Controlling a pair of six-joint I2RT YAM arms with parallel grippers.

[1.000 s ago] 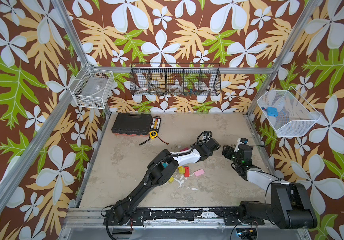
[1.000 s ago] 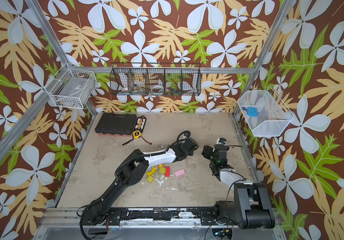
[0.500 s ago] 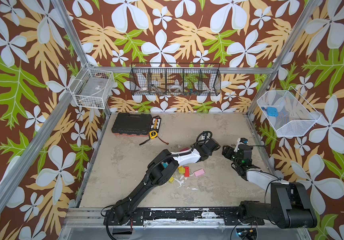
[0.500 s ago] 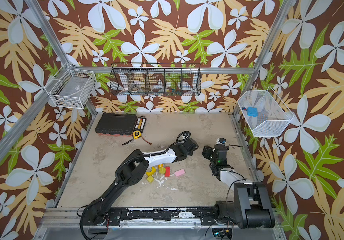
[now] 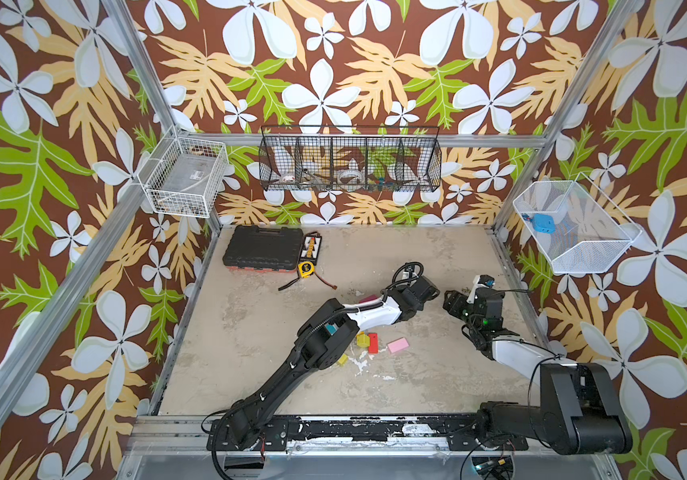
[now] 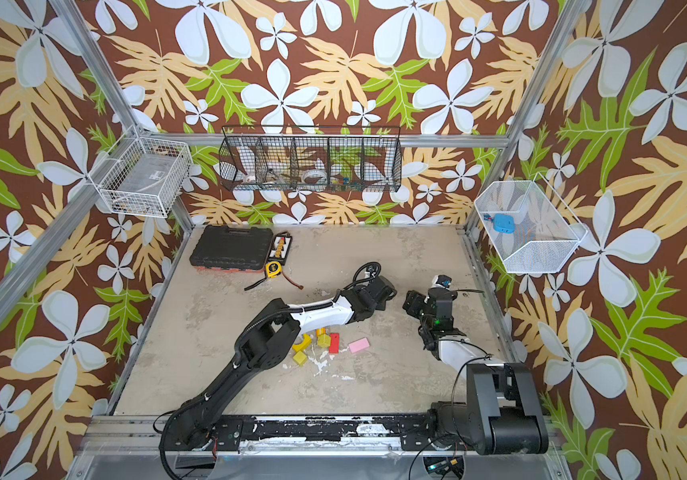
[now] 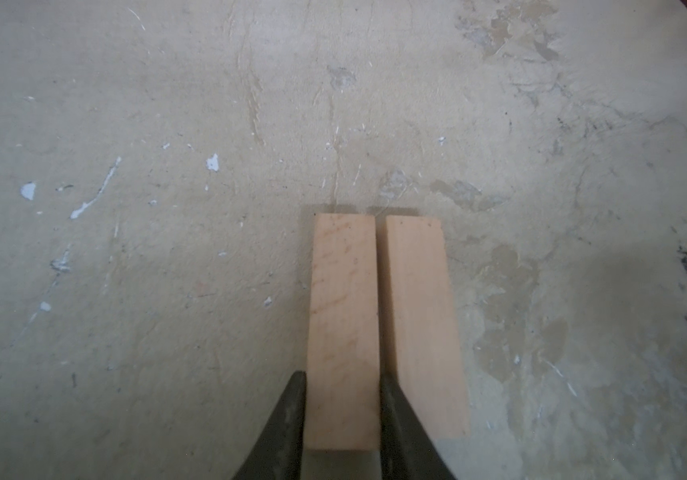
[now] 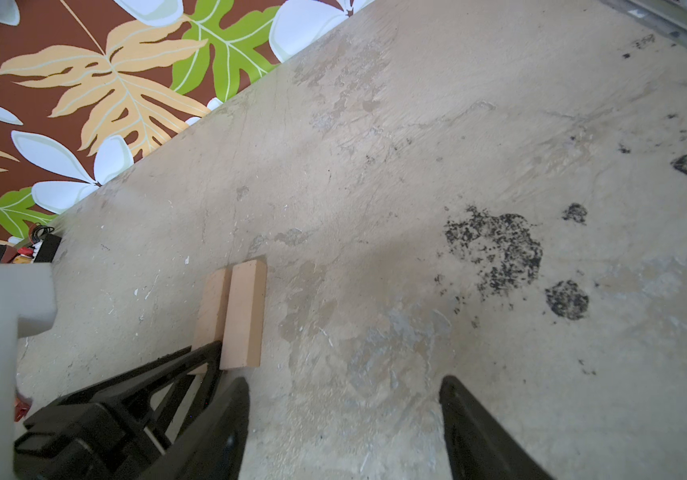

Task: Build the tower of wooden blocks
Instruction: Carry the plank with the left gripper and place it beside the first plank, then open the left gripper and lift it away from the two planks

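Two planks [image 7: 420, 316], stained tabletop [image 7: 146, 249], floral walls [image 5: 333, 62], left hand [image 7: 342, 376] gripping one, right hand [image 8: 344, 380] wide

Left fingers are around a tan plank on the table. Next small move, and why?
Probably open the left gripper and lift straight up. Its tan plank already lies flat on the table, close beside the second plank, so the base pair looks set.

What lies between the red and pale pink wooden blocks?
Just bare tabletop separates the red wooden block from the pale pink wooden block, in both top views.
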